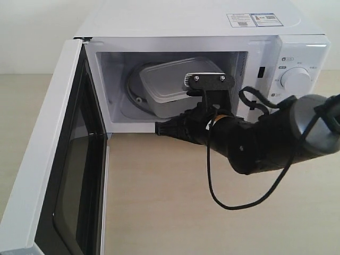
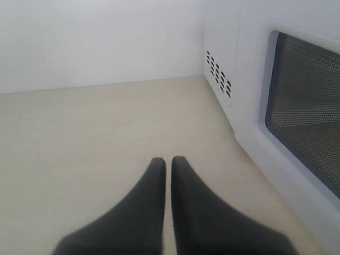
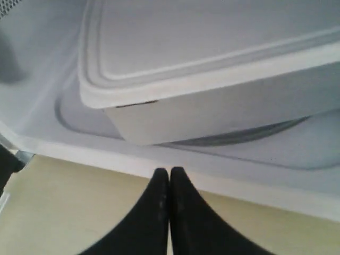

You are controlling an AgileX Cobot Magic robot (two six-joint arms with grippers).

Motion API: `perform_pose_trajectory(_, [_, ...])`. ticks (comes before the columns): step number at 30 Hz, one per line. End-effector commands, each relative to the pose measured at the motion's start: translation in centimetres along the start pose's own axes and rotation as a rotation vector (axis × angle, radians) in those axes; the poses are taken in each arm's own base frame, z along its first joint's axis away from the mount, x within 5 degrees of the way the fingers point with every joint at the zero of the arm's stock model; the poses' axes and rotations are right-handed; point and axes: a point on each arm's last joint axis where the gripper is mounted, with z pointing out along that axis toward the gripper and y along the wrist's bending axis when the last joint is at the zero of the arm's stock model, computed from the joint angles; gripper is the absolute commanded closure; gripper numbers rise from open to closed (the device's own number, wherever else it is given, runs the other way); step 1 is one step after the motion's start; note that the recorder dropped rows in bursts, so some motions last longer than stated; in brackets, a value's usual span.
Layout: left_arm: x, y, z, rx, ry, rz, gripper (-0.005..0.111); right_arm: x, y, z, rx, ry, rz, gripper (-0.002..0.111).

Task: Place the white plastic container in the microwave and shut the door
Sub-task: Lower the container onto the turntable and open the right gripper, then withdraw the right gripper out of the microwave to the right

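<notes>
- The white plastic container (image 1: 167, 85) sits inside the microwave (image 1: 297, 53), lid on, resting on the glass turntable (image 3: 79, 114) and apart from both arms.
- The door (image 1: 53, 159) stands swung wide open at the left of the exterior view, its dark window and black inner frame facing the cavity.
- The right fingers (image 3: 159, 212) are pressed together tip to tip and hold nothing. They hover at the cavity's front sill, just in front of the container's near corner.
- The left fingers (image 2: 143, 212) are likewise closed and empty. They are poised above the bench (image 1: 159, 202) beside the door's outer face, near the vent holes (image 2: 219, 74) in the microwave's side.
- The bench is a pale, matte beige, bare in front of the oven apart from a black cable (image 1: 234, 204) looping down from the right arm (image 1: 276, 135).
- A plain white wall (image 2: 95, 42) meets the bench behind the appliance.
- Stickers (image 1: 254, 19) mark the microwave's top, and a round dial (image 1: 296, 79) shows on its control panel.
</notes>
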Motion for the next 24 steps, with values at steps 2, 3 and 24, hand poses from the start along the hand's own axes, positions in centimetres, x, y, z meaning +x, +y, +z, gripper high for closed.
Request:
perform_pose_trajectory(2, [0.0, 0.0, 0.0, 0.001, -0.008, -0.011, 0.102, -1.1, 0.6, 1.9, -0.023, -0.102, -0.033, 0.108])
perform_pose_trajectory(3, [0.0, 0.0, 0.0, 0.001, -0.008, -0.011, 0.102, -1.3, 0.7, 2.4, -0.025, -0.113, -0.031, 0.108])
perform_pose_trajectory(24, [0.0, 0.0, 0.0, 0.001, -0.008, -0.011, 0.102, -2.4, 0.9, -0.8, -0.038, -0.079, -0.017, 0.108])
